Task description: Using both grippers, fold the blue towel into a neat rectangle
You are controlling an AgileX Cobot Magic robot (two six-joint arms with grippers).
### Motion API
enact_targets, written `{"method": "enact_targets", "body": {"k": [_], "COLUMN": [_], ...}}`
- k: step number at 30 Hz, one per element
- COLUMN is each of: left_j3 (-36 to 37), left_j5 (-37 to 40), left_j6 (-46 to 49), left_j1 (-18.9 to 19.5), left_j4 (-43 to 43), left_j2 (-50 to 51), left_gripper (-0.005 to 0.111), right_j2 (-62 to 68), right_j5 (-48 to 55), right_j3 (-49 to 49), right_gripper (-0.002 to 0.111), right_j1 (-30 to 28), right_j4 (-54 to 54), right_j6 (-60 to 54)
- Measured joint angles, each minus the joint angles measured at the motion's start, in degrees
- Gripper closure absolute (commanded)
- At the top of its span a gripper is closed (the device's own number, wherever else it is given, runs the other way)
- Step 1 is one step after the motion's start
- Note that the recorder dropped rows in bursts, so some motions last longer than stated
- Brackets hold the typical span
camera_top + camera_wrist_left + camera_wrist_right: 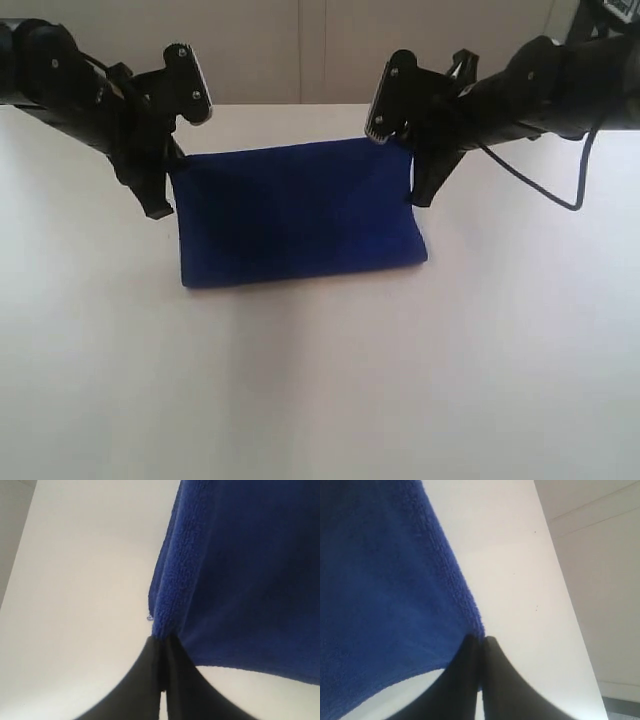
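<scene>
Towel [295,215] drapes near the table's [320,390] far edge, its raised corners pinched in my left jaws and right jaws, so I should move both level, edge taut.

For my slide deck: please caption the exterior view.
Left gripper and right gripper pinch the blue towel's two raised corners above the white table.

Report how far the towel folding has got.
Done: the left gripper and right gripper are each shut on a corner of the blue towel. In hand: that held edge is raised, the opposite edge lying on the table. To do: lay the raised edge over, release, and flatten into a neat rectangle.
</scene>
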Motion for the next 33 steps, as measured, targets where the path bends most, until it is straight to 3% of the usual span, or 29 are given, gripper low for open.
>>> {"method": "enact_targets", "body": {"k": [15, 33], "left_j3": [0.0, -0.05], "left_j5": [-7.35, -10.06], "left_j6": [0.0, 0.0], "left_j1": [0.04, 0.04], "left_j4": [0.0, 0.0], "left_j2": [2.97, 7.32], "left_gripper": [0.107, 0.107], "right_j2": [4.39, 8.2], "right_j5": [-4.93, -10.0], "right_j3": [-0.3, -0.3], "right_gripper": [0.108, 0.108], "right_j1": [0.0, 0.0], "right_j4": [0.0, 0.0], "right_j6": [0.0, 0.15]}}
